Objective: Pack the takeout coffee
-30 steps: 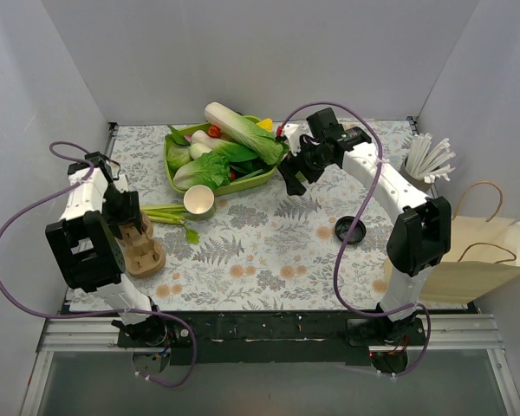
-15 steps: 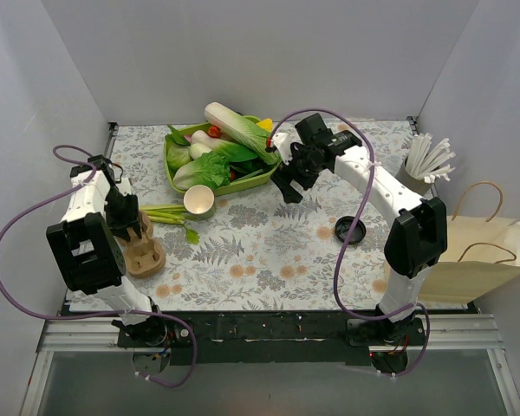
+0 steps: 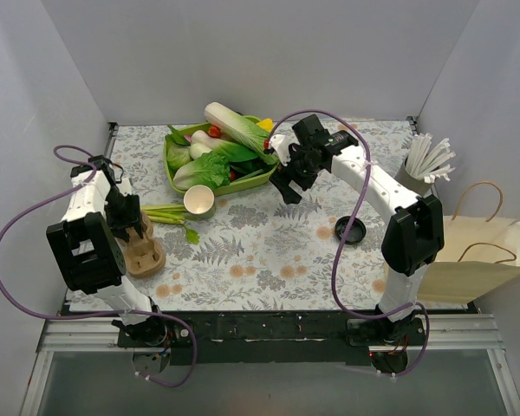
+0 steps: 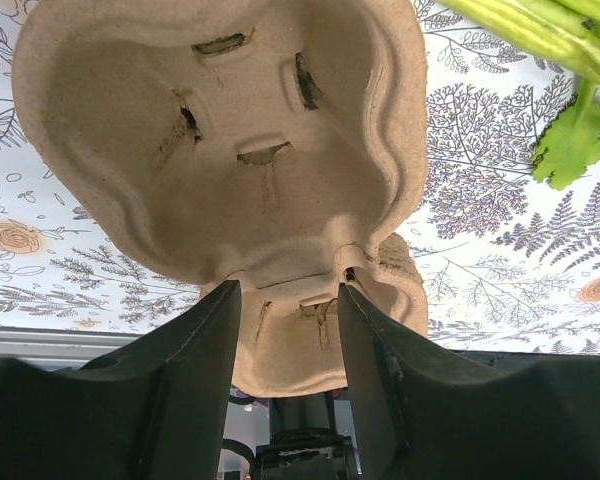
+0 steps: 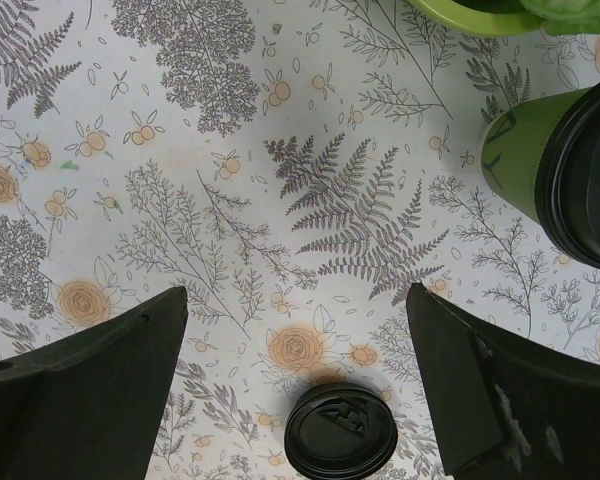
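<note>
The takeout coffee (image 5: 570, 165), a green cup with a black lid, stands at the right edge of the right wrist view; in the top view the right arm hides it. My right gripper (image 5: 295, 300) (image 3: 286, 184) is open and empty over the floral cloth, left of that cup. A loose black lid (image 5: 340, 432) (image 3: 350, 230) lies on the cloth. A lidless green cup (image 3: 198, 202) stands by the vegetable tray. My left gripper (image 4: 285, 290) (image 3: 126, 217) is part open over the narrow middle of the brown cardboard cup carrier (image 4: 230, 130) (image 3: 144, 250).
A green tray of vegetables (image 3: 169, 160) sits at the back centre, with green onion stalks (image 3: 165, 211) (image 4: 540, 30) beside it. A grey cup of white straws (image 3: 426, 160) stands at the back right. A paper bag (image 3: 468, 251) lies at the right edge.
My right gripper has moved a little left and nearer, beside the vegetable tray. The left arm has shifted only slightly over the carrier.
</note>
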Action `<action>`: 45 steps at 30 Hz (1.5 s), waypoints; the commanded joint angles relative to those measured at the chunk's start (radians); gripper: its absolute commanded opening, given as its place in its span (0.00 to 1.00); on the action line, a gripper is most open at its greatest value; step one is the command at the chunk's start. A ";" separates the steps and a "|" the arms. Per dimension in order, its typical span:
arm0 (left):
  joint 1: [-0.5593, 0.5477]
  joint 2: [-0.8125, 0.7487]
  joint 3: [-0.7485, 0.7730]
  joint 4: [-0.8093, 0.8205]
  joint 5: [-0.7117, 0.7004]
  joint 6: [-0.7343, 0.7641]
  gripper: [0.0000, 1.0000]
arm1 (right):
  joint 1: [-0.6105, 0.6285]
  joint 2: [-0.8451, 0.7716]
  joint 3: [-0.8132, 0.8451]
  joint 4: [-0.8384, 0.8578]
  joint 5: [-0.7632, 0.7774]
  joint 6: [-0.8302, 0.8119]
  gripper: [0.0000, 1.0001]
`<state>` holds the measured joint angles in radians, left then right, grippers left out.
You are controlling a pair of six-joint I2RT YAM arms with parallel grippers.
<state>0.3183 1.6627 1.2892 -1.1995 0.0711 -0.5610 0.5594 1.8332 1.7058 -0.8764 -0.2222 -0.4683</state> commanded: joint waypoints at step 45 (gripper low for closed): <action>0.004 -0.021 0.148 -0.172 0.108 0.099 0.00 | 0.019 0.023 0.064 0.014 -0.014 0.019 0.98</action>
<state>0.3180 1.6489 1.3552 -1.2575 0.0471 -0.5186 0.5728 1.8587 1.7401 -0.8810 -0.2226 -0.4633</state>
